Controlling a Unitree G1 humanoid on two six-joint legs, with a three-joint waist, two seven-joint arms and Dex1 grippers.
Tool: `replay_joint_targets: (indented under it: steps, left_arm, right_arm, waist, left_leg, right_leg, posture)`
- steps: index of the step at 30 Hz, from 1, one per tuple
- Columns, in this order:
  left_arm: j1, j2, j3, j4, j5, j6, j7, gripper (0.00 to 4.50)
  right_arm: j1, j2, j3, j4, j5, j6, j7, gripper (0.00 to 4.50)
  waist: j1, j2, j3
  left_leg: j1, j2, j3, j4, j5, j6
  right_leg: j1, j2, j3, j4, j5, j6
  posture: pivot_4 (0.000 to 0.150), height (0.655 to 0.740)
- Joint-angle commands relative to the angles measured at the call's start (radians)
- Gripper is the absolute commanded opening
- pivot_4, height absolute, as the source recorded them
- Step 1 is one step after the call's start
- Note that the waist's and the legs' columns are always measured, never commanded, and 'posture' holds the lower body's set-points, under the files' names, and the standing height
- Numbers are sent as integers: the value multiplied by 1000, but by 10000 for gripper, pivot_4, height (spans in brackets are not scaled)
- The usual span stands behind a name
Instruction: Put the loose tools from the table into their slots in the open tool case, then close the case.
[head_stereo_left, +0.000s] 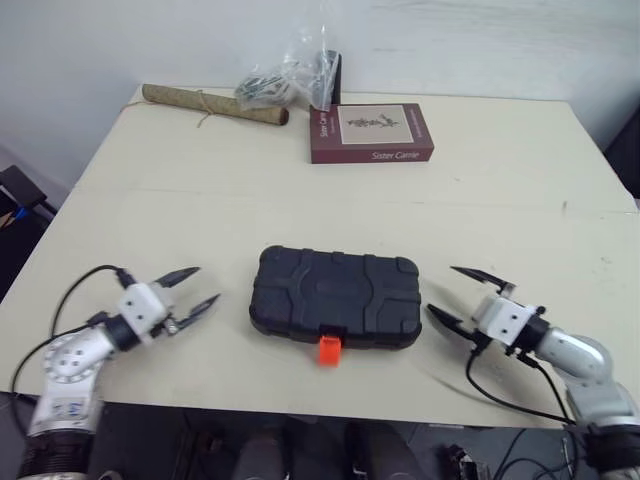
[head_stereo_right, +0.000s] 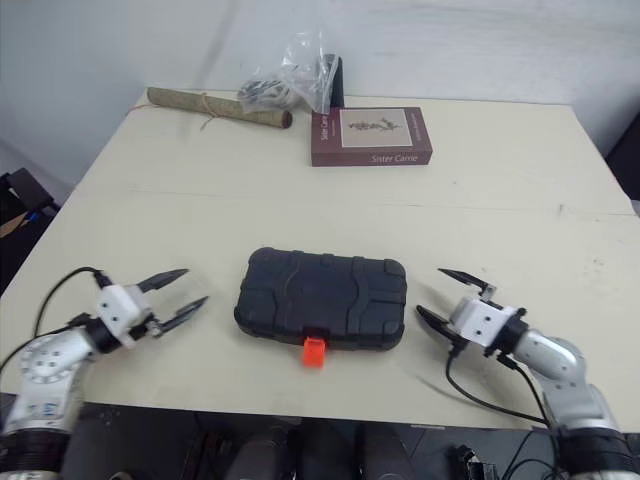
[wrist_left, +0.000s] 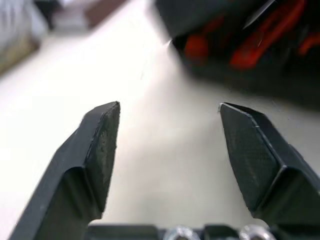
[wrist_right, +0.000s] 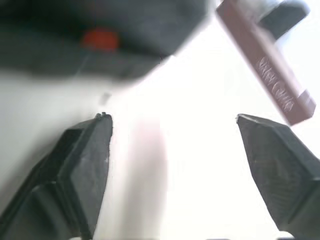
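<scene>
Flanking the case (head_stereo_left: 335, 295) is the point of this stance: it lies flat at the near middle of the worktop (head_stereo_left: 200, 200), lid down, its orange latch (head_stereo_left: 329, 350) facing me at the front edge, and I hold one arm to each side so that either can reach it. With the lid down, I judge the stowing finished and the closing done or nearly so. Whether the latch is snapped home I cannot tell. My left fingers (head_stereo_left: 207, 284) are spread wide and hold nothing, their tips aimed at the case's left end and a little apart from it. My right fingers (head_stereo_left: 441, 288) are likewise wide open and empty, tips turned toward the case's right end, near it but not touching. Both forearms come in low from the near corners, angled inward toward the case, each wrist turned so that one finger lies farther from me than the other. A book (head_stereo_left: 370, 132), a roll (head_stereo_left: 215, 105) and a bag (head_stereo_left: 290, 75) sit along the far edge, well apart from the case, and I take them to be no part of this job.
</scene>
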Motion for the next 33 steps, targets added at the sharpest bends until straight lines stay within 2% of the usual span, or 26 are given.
replay_joint_targets:
  steps: [1, 2, 3, 4, 5, 8, 9, 10, 16, 22, 27, 33]
  left_arm:
    - [-61, 33, 31, -33, -89, 84, -44, 30007]
    - [-112, 34, 16, -24, -92, 118, -44, 25941]
    - [-166, 27, -6, -14, -84, 143, -43, 24634]
    - [-224, 16, -28, 0, -70, 168, -37, 21514]
    - [-259, 9, -42, 10, -60, 184, -33, 16639]
    - [-453, -61, -145, 100, -18, 274, -49, 2857]
    - [-516, -88, -182, 152, 15, 275, -52, 0]
    - [-553, -103, -202, 188, 38, 268, -53, 0]
    - [-809, -216, -350, 505, 183, 254, -94, 0]
    - [-854, -255, -411, 660, 238, 228, -210, 0]
    - [-781, -228, -404, 574, 224, 267, -282, 0]
    - [-582, -166, -365, 272, 142, 353, -344, 0]
  right_arm:
    - [87, -84, -70, -161, 204, 184, 122, 38548]
    - [126, -108, -77, -214, 260, 254, 158, 34167]
    - [159, -126, -75, -268, 305, 323, 184, 33057]
    - [189, -142, -70, -322, 341, 387, 206, 29892]
    - [208, -151, -68, -359, 362, 431, 217, 24434]
    - [246, -176, 16, -499, 383, 588, 252, 9230]
    - [247, -181, 44, -532, 381, 641, 257, 4090]
    - [245, -183, 58, -551, 380, 677, 259, 285]
    - [163, -137, 188, -578, 305, 799, 255, 285]
    - [47, -40, 222, -497, 196, 763, 188, 285]
    - [-64, -3, 234, -355, 101, 676, 182, 285]
    - [-210, 52, 262, -164, 49, 588, 189, 285]
  waist:
    - [14, 1, 0]
    - [24, 1, 0]
    - [28, 0, 0]
    - [34, 0, 0]
    - [39, 0, 0]
    - [41, 0, -1]
    - [42, 0, -1]
    - [44, -1, -1]
    - [39, -3, 0]
    - [29, -4, 0]
    - [16, -4, 0]
    - [-5, -5, 0]
  left_leg:
    - [1, 0, -1, 0, 0, 1]
    - [3, 0, -1, 0, -1, 1]
    - [6, 0, -3, 0, -1, 2]
    - [9, 0, -4, 0, -2, 3]
    - [12, 0, -5, -1, -6, 8]
    - [14, 0, -4, -1, -7, 6]
    - [14, 0, -3, 0, -6, 5]
    - [13, 0, -3, 0, -5, 4]
    - [11, -1, 1, 2, -6, 4]
    - [11, 0, 3, 2, -5, 3]
    - [12, -1, 3, 4, -5, 3]
    - [14, 0, 2, 3, -5, 2]
  right_leg:
    - [1, 0, 0, -1, 0, 0]
    - [4, 0, -1, -2, 0, 0]
    - [9, 0, -2, -4, 0, 0]
    - [14, 0, -3, -6, 0, 0]
    - [17, 0, -3, -8, 0, 0]
    - [19, 1, -3, -9, 0, 0]
    - [19, 1, -3, -8, 0, 0]
    - [19, 2, -3, -8, 0, 1]
    - [15, 3, -2, -8, 1, 2]
    - [13, 4, -2, -8, 1, 2]
    - [14, 3, 0, -7, 1, 2]
    - [15, 2, 1, -2, 1, 2]
  posture:
    - [1500, 7400]
    - [1500, 7400]
    - [1500, 7400]
    - [1500, 7400]
    - [1500, 7400]
    - [1500, 7400]
    - [1500, 7400]
    - [1500, 7400]
    - [1500, 7400]
    - [1500, 7400]
    - [1500, 7400]
    - [1500, 7400]
